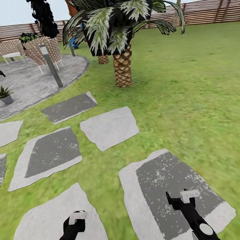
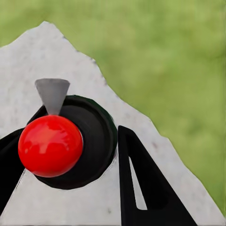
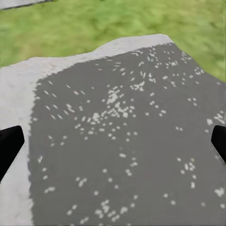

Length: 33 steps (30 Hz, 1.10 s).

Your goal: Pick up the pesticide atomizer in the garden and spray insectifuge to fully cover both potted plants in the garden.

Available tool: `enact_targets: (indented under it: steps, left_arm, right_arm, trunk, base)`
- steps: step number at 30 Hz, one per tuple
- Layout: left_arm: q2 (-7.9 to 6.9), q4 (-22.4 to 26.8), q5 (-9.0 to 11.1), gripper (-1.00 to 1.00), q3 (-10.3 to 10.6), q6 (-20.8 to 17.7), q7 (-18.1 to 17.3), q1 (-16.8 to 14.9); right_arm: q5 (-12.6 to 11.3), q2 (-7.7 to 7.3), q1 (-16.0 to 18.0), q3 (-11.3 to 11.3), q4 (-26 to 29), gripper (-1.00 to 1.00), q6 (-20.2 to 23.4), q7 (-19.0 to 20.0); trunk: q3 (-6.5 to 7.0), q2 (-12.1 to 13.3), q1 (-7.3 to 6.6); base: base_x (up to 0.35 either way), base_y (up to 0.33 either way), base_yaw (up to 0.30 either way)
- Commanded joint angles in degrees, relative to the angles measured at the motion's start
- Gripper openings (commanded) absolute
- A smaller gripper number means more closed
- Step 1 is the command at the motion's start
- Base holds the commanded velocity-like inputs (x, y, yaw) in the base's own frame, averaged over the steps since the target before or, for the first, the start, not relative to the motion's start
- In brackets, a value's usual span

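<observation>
Stepping slabs (image 1: 109, 128) cross the lawn (image 1: 192, 99) before a scaly palm (image 1: 122, 65); no writing is legible anywhere. Left of the palm, one potted plant (image 1: 2, 94) sits on the round stone patio (image 1: 29, 84), near wicker chairs (image 1: 45, 50) and a grey post (image 1: 51, 66). Behind the palm runs the slatted fence (image 1: 211, 11). Left gripper (image 1: 74, 223) appears closed, though its fingers (image 2: 141, 188) flank a red ball (image 2: 50, 146). Right gripper (image 1: 184, 198) has its fingers (image 3: 9, 146) spread wide over a slab.

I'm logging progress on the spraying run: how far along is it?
Done: perhaps the pickup. A red-knobbed black object with a grey cone sits within the left gripper; whether it is the atomizer, or gripped, is unclear. In hand: the robot stands over stepping slabs, right gripper open and empty. Left: a potted plant sits far off on the patio; no spraying shows.
</observation>
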<state>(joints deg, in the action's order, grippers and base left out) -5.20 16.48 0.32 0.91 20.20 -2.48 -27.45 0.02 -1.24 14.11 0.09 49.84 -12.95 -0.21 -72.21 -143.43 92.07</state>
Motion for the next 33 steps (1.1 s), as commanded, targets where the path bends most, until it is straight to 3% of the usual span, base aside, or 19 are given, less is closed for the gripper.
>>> enact_targets:
  steps: [1, 7, 15, 21, 33]
  left_arm:
    - [-0.05, -0.04, 0.03, -1.0, 0.02, 0.08, -0.09, -0.04]
    - [-0.01, 0.1, 0.06, -1.0, 0.1, -0.13, -0.07, -0.06]
    - [-0.06, -0.03, 0.03, -1.0, 0.14, -0.34, -0.01, -0.01]
    - [-0.07, -0.18, 0.09, -1.0, 0.08, -0.78, 0.09, 0.28]
    - [-0.05, -0.23, 0.11, -1.0, -0.03, -1.04, 0.53, 0.49]
  right_arm:
    - [0.04, -0.06, -0.02, -0.01, -0.05, 1.0, -0.74, 0.01]
    - [0.13, -0.32, -0.05, -0.08, 0.18, 1.0, -4.18, 0.17]
    - [0.2, -0.59, -1.39, -0.09, 0.01, 1.0, -4.74, 0.13]
    - [0.24, -0.65, -3.32, -0.09, -0.69, 1.0, -4.75, 0.28]
    - [0.33, -0.2, -3.57, 0.14, -2.71, 1.0, -4.72, 0.39]
  trunk:
    - [0.27, 0.0, -0.03]
    - [2.09, 0.08, -0.19]
    - [4.56, 0.19, -0.39]
    - [6.16, 2.6, -1.71]
    - [9.36, 7.41, -4.35]
  base:
    - [0.0, 0.0, -0.079]
    - [0.0, 0.0, -0.096]
    - [0.0, 0.0, -0.102]
    - [0.0, 0.0, -0.103]
    - [0.0, 0.0, -0.075]
